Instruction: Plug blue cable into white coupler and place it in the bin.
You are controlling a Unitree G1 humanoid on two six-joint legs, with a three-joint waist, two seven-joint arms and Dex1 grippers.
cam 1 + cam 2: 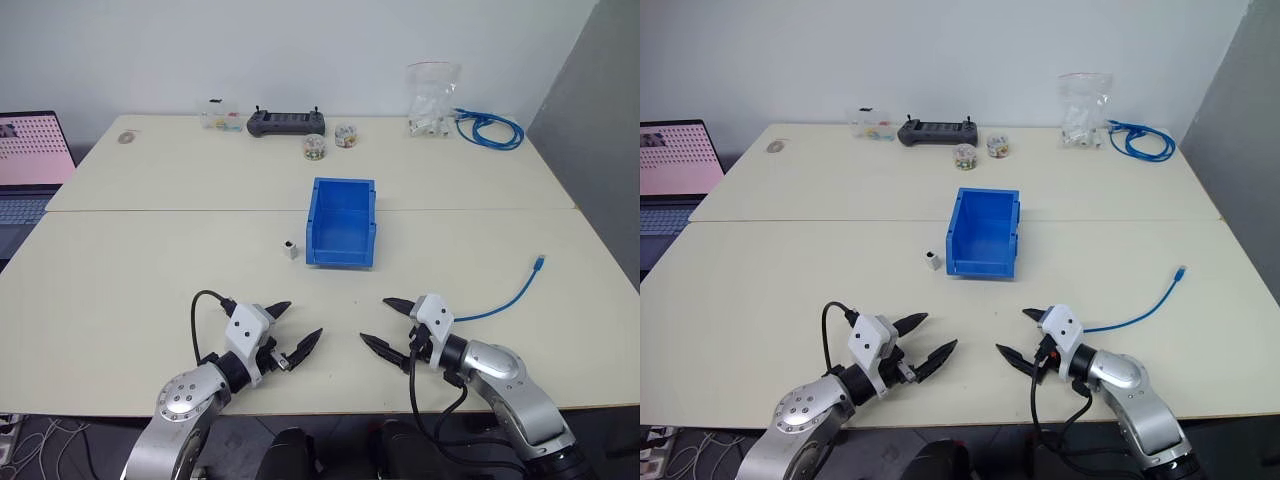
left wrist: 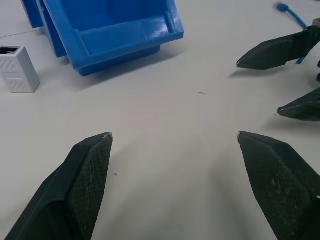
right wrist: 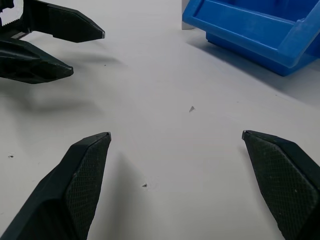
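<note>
No text, label, brand, number or sign can be read anywhere. The laptop screen [image 1: 33,150] at the table's [image 1: 150,290] far left corner shows a pink page with rows of small dark marks, too small to make out. The white coupler [image 2: 18,69] bears only a moulded pattern of slanted ridges on its side, no lettering. The bin [image 1: 342,222] is plain blue, unmarked.

Even, bright overhead lighting; soft, short shadows beneath the bin [image 1: 342,222] at frame centre. No glare on the matte table [image 1: 140,290]. Wrist views sharp nearby, slightly soft toward upper edges.
</note>
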